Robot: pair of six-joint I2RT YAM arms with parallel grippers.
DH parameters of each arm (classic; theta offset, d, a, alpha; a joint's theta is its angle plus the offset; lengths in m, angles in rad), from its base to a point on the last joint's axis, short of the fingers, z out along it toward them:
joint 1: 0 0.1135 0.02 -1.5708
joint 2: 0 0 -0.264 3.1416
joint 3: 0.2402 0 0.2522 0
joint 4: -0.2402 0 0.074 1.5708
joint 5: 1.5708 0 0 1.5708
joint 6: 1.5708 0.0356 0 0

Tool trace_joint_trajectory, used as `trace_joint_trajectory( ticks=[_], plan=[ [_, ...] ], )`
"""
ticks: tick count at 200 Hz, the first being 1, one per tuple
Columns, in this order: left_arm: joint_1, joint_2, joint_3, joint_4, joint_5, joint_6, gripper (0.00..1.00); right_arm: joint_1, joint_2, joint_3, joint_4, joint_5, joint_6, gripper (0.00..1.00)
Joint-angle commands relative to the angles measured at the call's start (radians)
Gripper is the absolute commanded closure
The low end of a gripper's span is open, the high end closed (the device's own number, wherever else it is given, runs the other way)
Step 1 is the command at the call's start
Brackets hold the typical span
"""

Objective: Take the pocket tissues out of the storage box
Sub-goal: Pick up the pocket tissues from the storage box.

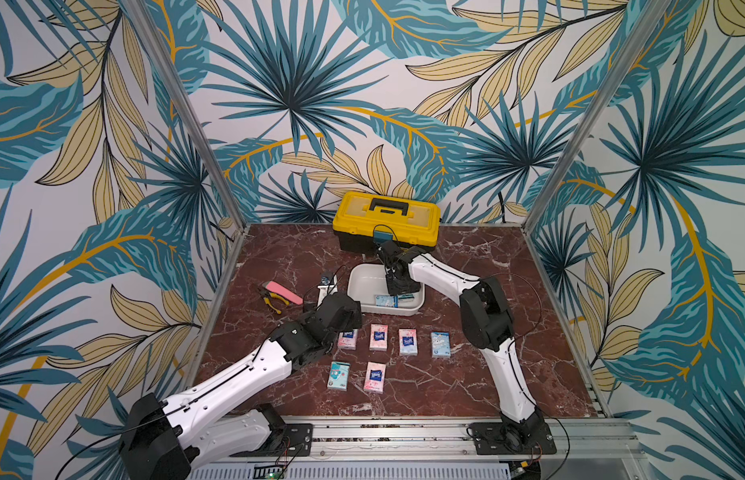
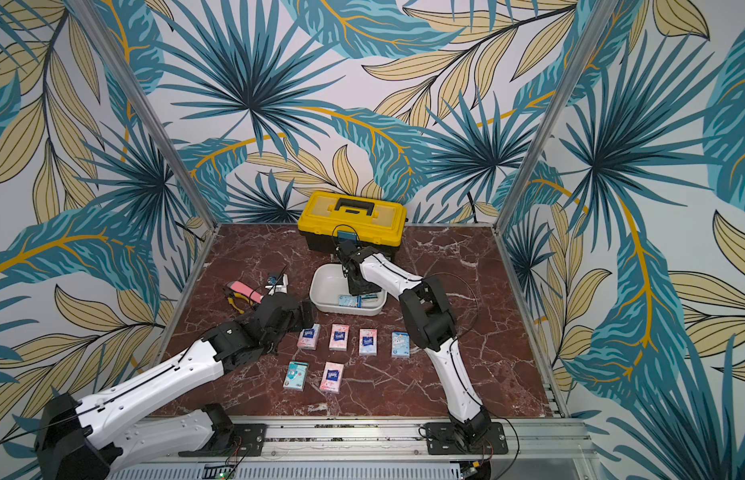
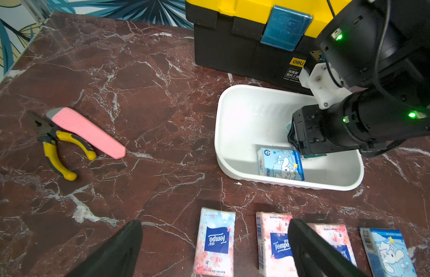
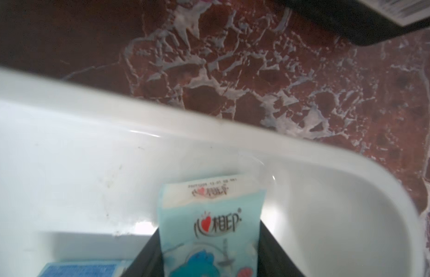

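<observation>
Six of eight done. Six small soft pink and blue pocket tissues (image 1: 378,336) lie flat on the dark red marble tabletop (image 1: 466,382), a far row of four and a near row of two, all just near of the shallow white plastic storage box (image 1: 362,286). Two are left inside. A light-blue packet with a cartoon print (image 3: 280,165) lies by the box's near wall. A teal packet (image 4: 211,208) sits between the jaws of your right gripper (image 4: 209,230), down in the box's right half. The jaws are partly closed against both its edges, so it reads as gripped, not yet lifted clear. Your left gripper (image 3: 214,223) hangs wide open and empty above the far row's left end.
</observation>
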State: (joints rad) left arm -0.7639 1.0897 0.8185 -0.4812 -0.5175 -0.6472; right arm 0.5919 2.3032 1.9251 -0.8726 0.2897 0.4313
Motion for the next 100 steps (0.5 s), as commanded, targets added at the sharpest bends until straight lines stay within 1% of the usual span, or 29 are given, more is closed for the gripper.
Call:
trace_joint_trajectory(
  ticks=[1, 68, 100],
  plan=[
    [0.005, -0.028, -0.033, 0.029, -0.027, -0.019, 0.0, 0.006, -0.077, -0.022, -0.006, -0.02, 0.028, 0.49],
    [0.006, -0.046, -0.057, 0.054, -0.041, -0.026, 0.0, 0.013, -0.144, -0.047, 0.029, -0.025, 0.056, 0.52],
    [0.006, -0.047, -0.061, 0.064, -0.04, -0.029, 0.0, 0.021, -0.185, -0.089, 0.06, -0.024, 0.087, 0.52]
  ],
)
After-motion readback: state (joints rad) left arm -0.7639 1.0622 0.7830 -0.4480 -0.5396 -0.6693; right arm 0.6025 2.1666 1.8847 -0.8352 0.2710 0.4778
